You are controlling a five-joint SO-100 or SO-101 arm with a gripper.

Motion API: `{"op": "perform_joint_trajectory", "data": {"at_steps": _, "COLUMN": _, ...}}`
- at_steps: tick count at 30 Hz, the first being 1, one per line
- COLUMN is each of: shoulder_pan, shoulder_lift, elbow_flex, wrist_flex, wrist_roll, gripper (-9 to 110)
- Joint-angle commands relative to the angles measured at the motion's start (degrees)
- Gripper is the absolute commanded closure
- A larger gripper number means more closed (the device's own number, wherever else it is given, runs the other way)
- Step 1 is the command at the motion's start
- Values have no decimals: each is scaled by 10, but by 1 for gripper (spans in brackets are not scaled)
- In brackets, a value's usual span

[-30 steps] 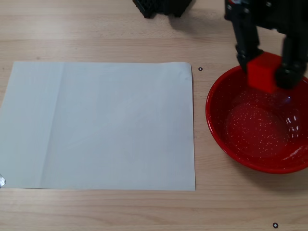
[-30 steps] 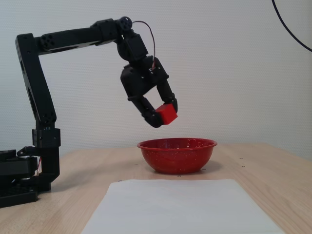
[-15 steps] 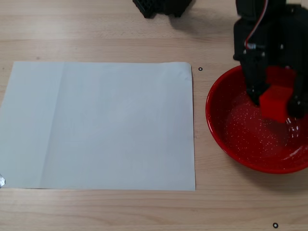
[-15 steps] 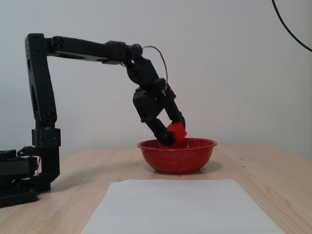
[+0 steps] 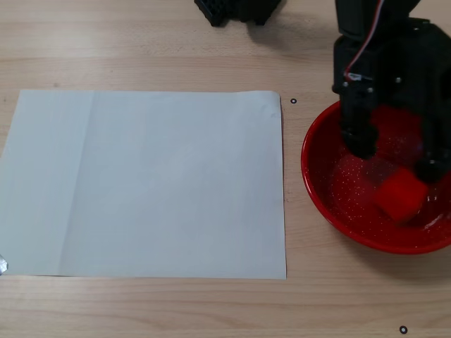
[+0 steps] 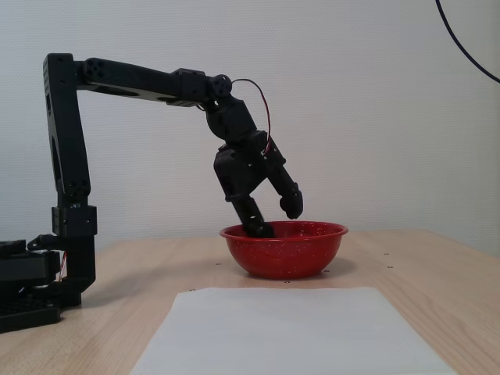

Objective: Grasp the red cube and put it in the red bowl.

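The task looked almost finished: the red cube [image 5: 401,194] lay inside the red bowl [image 5: 320,201], free of the gripper [image 5: 396,158], just below and between the spread fingers [image 6: 291,205], nearer to the right one in the top fixed view. The fingers were released and held nothing. Only the retreat of the arm remained, I judged. The cube had no long axis; it sat turned, corners diagonal to the table edges, a bit blurred.

White paper sheet [image 5: 144,183] (creased) on table [image 5: 141,42]
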Motion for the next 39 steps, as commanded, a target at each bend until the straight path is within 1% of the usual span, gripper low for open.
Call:
{"op": "perform_joint_trajectory", "data": {"at_steps": 1, "shoulder_pan": -4, "shoulder_lift": 46, "elbow_flex": -72, "wrist_flex": 13, "wrist_roll": -11, "gripper": 72}}
{"op": "perform_joint_trajectory", "data": {"at_steps": 13, "shoulder_pan": -8, "shoulder_lift": 65, "elbow_flex": -200, "wrist_flex": 128, "wrist_roll": -47, "gripper": 78}}
{"op": "perform_joint_trajectory", "data": {"at_steps": 18, "shoulder_pan": -18, "shoulder_lift": 69, "elbow_flex": -238, "wrist_flex": 178, "wrist_roll": -62, "gripper": 86}}
{"op": "perform_joint_trajectory", "data": {"at_steps": 24, "shoulder_pan": -42, "shoulder_lift": 79, "elbow_flex": -255, "wrist_flex": 207, "wrist_roll": -64, "gripper": 97}}
{"op": "perform_joint_trajectory", "data": {"at_steps": 27, "shoulder_pan": -57, "shoulder_lift": 91, "elbow_flex": -252, "wrist_flex": 211, "wrist_roll": -60, "gripper": 101}}
{"op": "perform_joint_trajectory", "data": {"at_steps": 31, "shoulder_pan": -82, "shoulder_lift": 118, "elbow_flex": -224, "wrist_flex": 207, "wrist_roll": -54, "gripper": 101}}
{"op": "perform_joint_trajectory", "data": {"at_steps": 39, "shoulder_pan": -148, "shoulder_lift": 223, "elbow_flex": -86, "wrist_flex": 159, "wrist_roll": -34, "gripper": 101}}
